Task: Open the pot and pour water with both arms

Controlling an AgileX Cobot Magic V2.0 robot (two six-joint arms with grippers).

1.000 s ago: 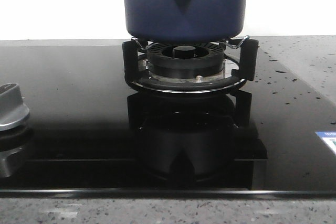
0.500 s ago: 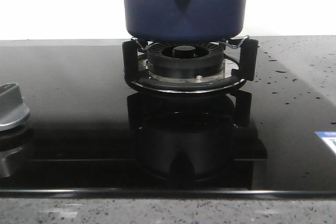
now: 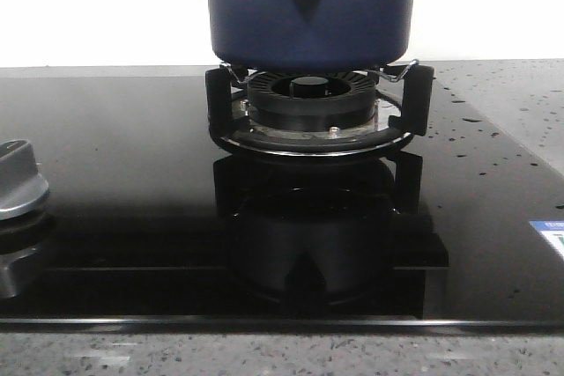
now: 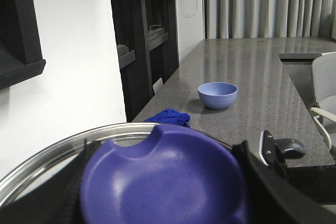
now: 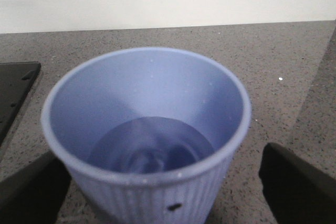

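Front view has pot (image 3: 310,8) on burner (image 3: 310,105) at top centre; left gripper (image 4: 163,192) pinches lid (image 4: 157,182), right gripper (image 5: 157,182) is open around cup (image 5: 146,135), so pouring looks left.

We see a gray speckled counter (image 3: 502,85) with a shiny black stove top (image 3: 115,173) on it, and a small blue bowl (image 4: 217,95) and blue cloth (image 4: 169,117).

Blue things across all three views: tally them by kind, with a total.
Pot: 1
Lid with blue knob: 1
Bowl: 1
Cloth: 1
Ribbed cup: 1
Total: 5
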